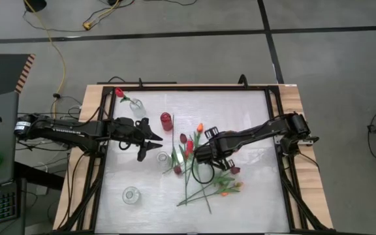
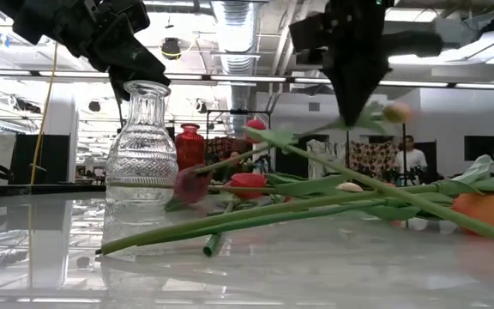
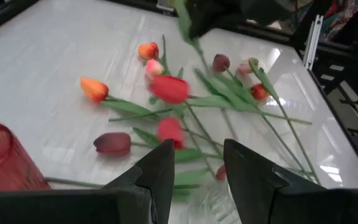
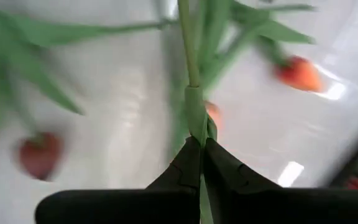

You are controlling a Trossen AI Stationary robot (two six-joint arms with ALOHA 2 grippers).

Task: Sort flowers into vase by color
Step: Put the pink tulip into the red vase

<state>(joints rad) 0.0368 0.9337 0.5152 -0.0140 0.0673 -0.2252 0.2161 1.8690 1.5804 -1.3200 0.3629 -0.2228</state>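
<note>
The right gripper (image 4: 199,152) is clamped on the green stem (image 4: 191,68) of one flower, its fingers pressed together around it, above the pile of flowers (image 1: 204,166) lying loose near the middle of the table (image 1: 253,196). The left gripper (image 1: 154,141) hangs beside the pile with its fingers (image 3: 160,171) apart and nothing between them. A red vase (image 1: 166,121) stands just beyond it. A clear vase (image 1: 136,107) toward the far left corner holds one red flower (image 1: 119,92). Another clear vase (image 1: 130,194) stands near the front edge.
</note>
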